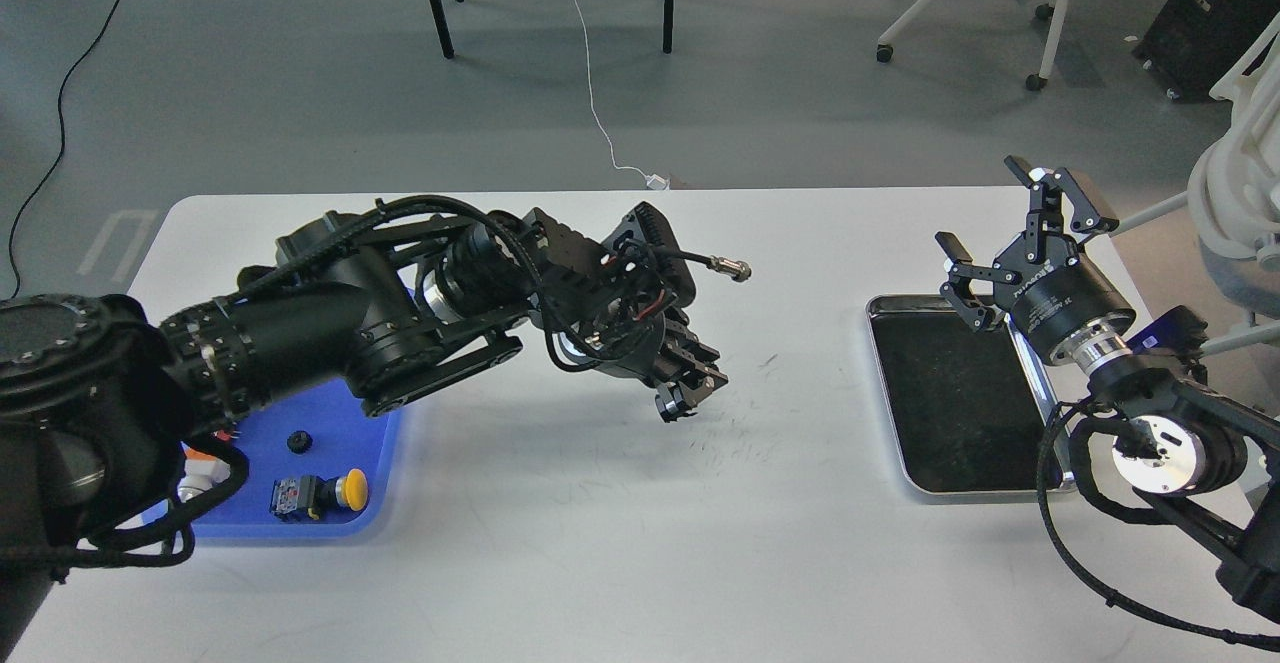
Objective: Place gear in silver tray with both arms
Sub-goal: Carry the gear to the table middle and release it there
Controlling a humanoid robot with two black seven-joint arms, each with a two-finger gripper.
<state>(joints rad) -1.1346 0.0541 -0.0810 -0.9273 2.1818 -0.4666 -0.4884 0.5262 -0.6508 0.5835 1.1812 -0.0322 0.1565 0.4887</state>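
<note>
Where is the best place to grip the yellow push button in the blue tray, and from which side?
Probably its black body, from straight above, closing across the boxy sides. The push button lies on its side in the blue tray, and its rounded yellow cap may slip.

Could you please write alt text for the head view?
The left tool holds a small black gear over the white table, between a blue tray at left and the empty silver tray at right. The right tool hangs open above the silver tray.
</note>
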